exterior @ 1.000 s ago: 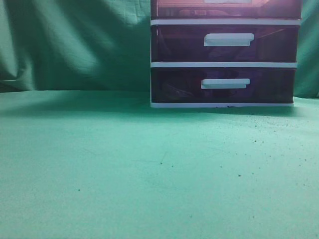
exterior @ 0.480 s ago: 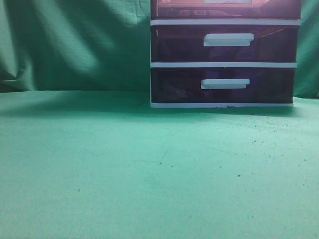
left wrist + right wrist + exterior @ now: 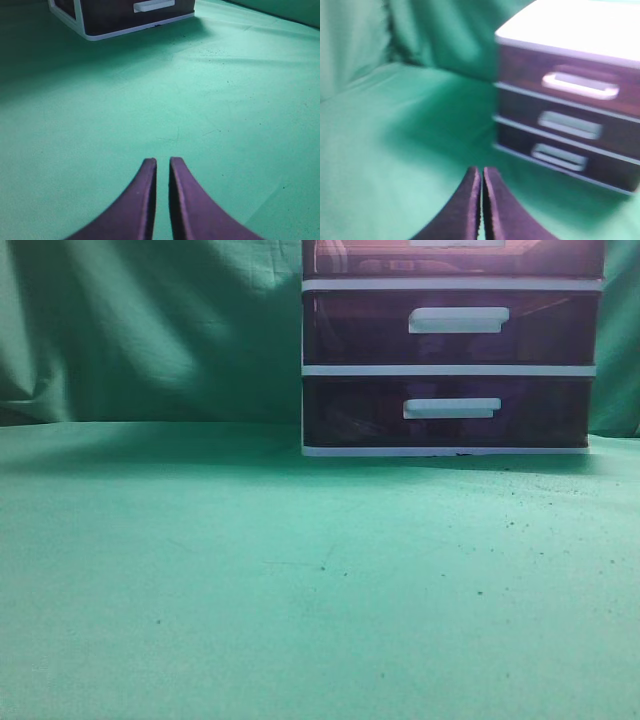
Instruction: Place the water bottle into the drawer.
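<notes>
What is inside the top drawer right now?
Through the dark front of the top drawer, shut in the right wrist view, only vague reddish shapes show; no bottle can be made out. The rest is hidden by the tinted plastic.

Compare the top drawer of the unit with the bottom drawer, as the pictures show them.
In the right wrist view the top drawer sits just under the unit's white top, the bottom drawer just above the green cloth. The exterior view cuts the top drawer at the frame's upper edge, while the bottom drawer shows whole. Both are dark translucent plastic with a white bar handle, and both look pushed in.
</notes>
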Controlling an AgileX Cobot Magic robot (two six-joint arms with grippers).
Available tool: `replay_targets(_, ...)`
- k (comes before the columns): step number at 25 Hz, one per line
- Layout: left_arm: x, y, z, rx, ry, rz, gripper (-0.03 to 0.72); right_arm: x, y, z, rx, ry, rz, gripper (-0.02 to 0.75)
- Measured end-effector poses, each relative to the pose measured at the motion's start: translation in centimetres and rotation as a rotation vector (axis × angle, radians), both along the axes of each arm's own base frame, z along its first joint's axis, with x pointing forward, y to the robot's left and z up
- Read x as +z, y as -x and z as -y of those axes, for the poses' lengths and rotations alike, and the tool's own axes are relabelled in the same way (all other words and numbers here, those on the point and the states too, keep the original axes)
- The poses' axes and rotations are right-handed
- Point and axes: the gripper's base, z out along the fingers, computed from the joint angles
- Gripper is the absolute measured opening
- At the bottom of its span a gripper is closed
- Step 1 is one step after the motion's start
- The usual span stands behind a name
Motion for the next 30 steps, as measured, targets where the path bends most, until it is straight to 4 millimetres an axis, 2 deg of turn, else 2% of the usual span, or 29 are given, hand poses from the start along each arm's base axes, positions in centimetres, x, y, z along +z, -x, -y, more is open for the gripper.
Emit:
replay_targets(3,0.0,0.0,0.0,0.000,0.000,0.000,0.059,-1.3,1.4,2.9,-0.160,-0.025,0.046,0.000)
replay_targets(7,0.0,0.0,0.0,0.000,0.000,0.000,0.059,-3.7,4.0,5.3,-0.316,-0.049,0.126,0.000)
replay_targets(13,0.0,0.0,0.0,0.000,0.000,0.000,0.059,-8.4,8.0,7.0,-0.480,-0.043,0.226,0.000)
replay_targets(14,0.0,0.0,0.0,0.000,0.000,0.000,0.059,-9.4,8.3,7.1,-0.497,-0.038,0.226,0.048)
replay_targets(16,0.0,0.0,0.0,0.000,0.000,0.000,0.059,-11.4,8.9,7.2,-0.520,-0.030,0.232,0.048)
replay_targets(20,0.0,0.0,0.0,0.000,0.000,0.000,0.059,-15.4,9.0,7.3,-0.533,-0.009,0.234,0.048)
replay_targets(26,0.0,0.0,0.0,-0.001,0.001,0.001,0.059,-21.0,7.4,7.3,-0.527,0.010,0.177,0.048)
replay_targets(30,0.0,0.0,0.0,-0.001,0.001,0.001,0.059,-23.0,7.0,7.3,-0.528,-0.003,0.155,0.048)
